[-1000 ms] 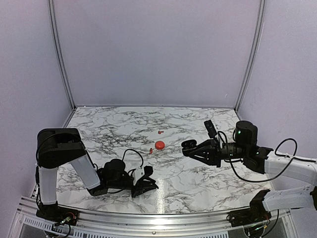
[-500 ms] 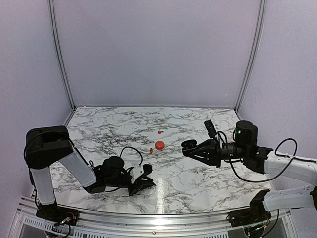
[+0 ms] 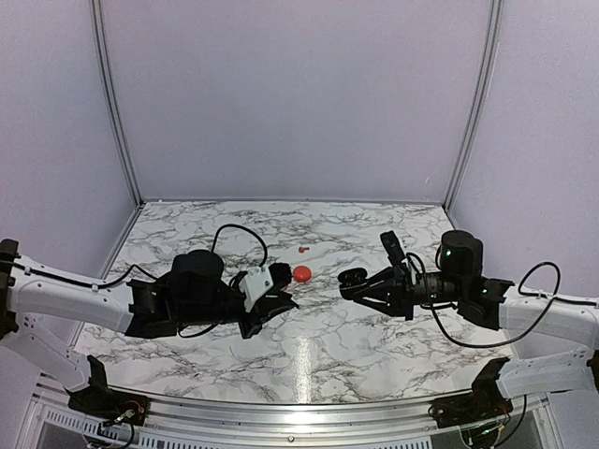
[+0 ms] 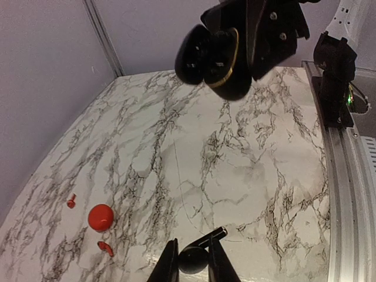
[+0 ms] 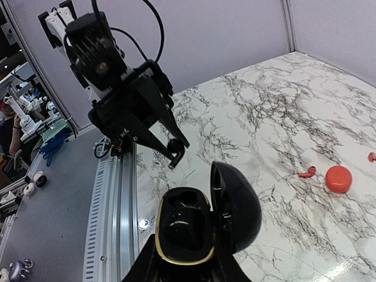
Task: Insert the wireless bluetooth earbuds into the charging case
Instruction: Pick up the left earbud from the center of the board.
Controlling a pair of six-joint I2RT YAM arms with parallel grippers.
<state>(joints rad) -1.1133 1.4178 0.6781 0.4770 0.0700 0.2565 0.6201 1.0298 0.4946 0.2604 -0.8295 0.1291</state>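
- The left jaws are clamped on a black earbud (image 4: pixel 192 259), a small dark rounded piece pinched between the two fingertips and held clear of the table (image 3: pixel 374 327).
- The right jaws are closed around the lower half of a black case (image 5: pixel 183 230), which is raised off the marble surface.
- The black case is open. Its lid (image 5: pixel 236 207) is swung up and to one side, and a gold rim runs round the mouth of the lower shell.
- The inside of the case is dark, and I cannot tell whether anything sits in it.
- In the top view the two sets of jaws face each other across the middle of the table, near one another but apart. The black earbud is not in the case.
- A round red case (image 3: pixel 301 272) lies closed on the table, just beyond the gap between the two sets of jaws.
- One red earbud (image 4: pixel 106 248) lies on the table just beside the red case, on its near side.
- A second red earbud (image 4: pixel 71 201) lies a little way off on the far side of the red case, not touching it.
- The left arm (image 3: pixel 65 297) reaches in low from the left edge, and the right arm (image 3: pixel 543 316) comes in from the right edge.
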